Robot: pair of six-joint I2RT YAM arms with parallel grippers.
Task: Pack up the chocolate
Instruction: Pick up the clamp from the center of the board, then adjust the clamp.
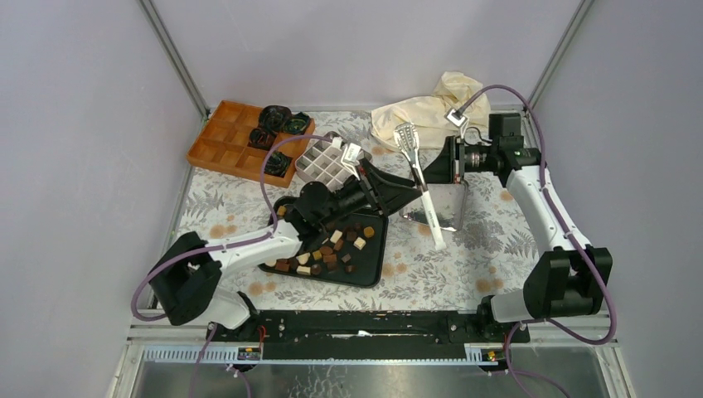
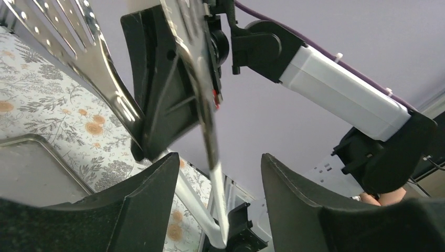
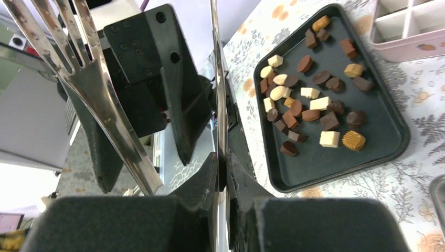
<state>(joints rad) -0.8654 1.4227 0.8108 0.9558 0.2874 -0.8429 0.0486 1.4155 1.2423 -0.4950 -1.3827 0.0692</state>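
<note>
My right gripper (image 3: 221, 164) is clamped on one arm of the tongs (image 3: 102, 97); my left gripper (image 2: 218, 160) is open, the tongs passing between its jaws. The chocolate (image 3: 319, 103) lies loose on the black tray (image 3: 385, 144)

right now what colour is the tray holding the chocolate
The tray is black; right wrist view shows it best.

Pale lilac walls (image 1: 348, 41) close me in on three sides, joined at the back corners by aluminium posts (image 1: 176, 60). A white floral tablecloth (image 1: 464, 274) lies under me, evenly and softly lit.
</note>
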